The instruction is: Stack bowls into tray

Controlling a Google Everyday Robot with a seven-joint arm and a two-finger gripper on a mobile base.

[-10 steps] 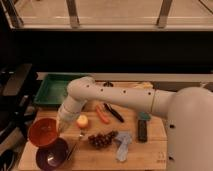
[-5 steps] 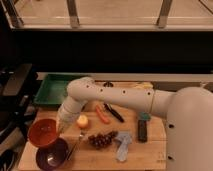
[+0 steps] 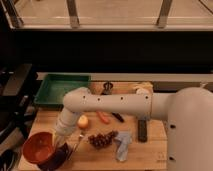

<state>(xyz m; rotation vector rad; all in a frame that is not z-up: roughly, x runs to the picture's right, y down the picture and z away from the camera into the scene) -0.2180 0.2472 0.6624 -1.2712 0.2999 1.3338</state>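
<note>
A red-orange bowl [image 3: 36, 146] leans tilted against the purple bowl, just being let go by my gripper. Touching it on its right is the purple bowl [image 3: 54, 161], partly cut off by the bottom edge of the view. My gripper [image 3: 59, 142] hangs at the end of the white arm, low over the purple bowl's rim and right next to the red-orange bowl. The arm's wrist hides how the gripper meets the bowl. The green tray [image 3: 62, 90] lies behind the board at the back left, with nothing in it.
On the board lie an orange fruit [image 3: 82, 121], a carrot [image 3: 102, 118], dark grapes [image 3: 101, 139], a fork [image 3: 79, 141], a blue cloth [image 3: 122, 145] and a black-handled tool with a green head. A dark tool [image 3: 107, 88] and a pale item [image 3: 142, 90] lie at the back.
</note>
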